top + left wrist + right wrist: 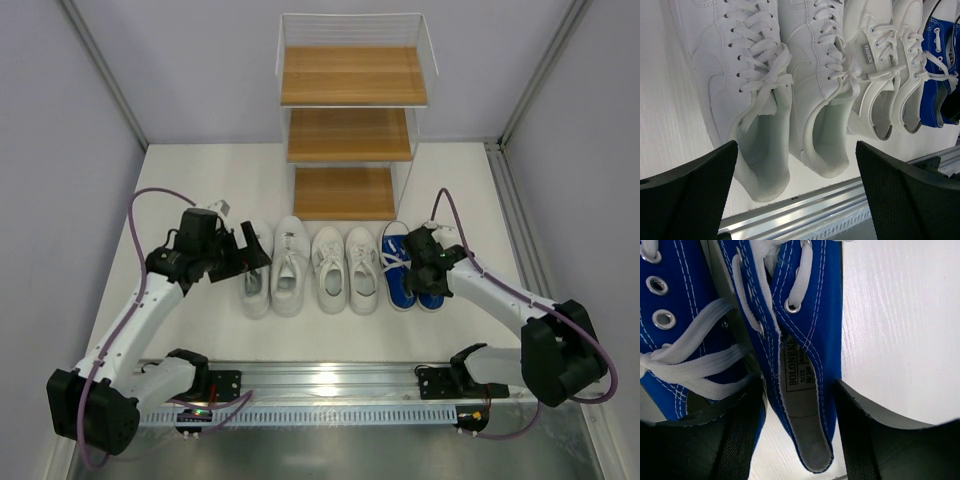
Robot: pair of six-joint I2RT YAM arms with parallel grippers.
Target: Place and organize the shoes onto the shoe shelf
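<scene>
Risk first, from the top view: six shoes (330, 268) lie in one tight row on the surface (200, 190) just in front of the shoe shelf (350, 75), so lifting any one could drag or tip its neighbour. Counted there: four white shoes (290, 265), two blue shoes (400, 275), one shelf with three boards, all bare, and two tools. The left tool (250, 255) is over the leftmost white shoe and the right tool (428, 262) over the rightmost blue shoe. Left wrist view: the left tool (796, 150) is spread wide and holds nothing, with the heels of two white shoes between its fingers (690, 195). Closing from here might catch both heels or snag the loose laces (767, 75). Right wrist view: the right tool (800, 435) straddles the heel end of one blue shoe. Both fingers are outside the shoe, one on each side. Whether it is pinching I cannot tell. Soft canvas could fold and slip from such a hold, and the shoe might swing toe-down and knock the narrow shelf.
</scene>
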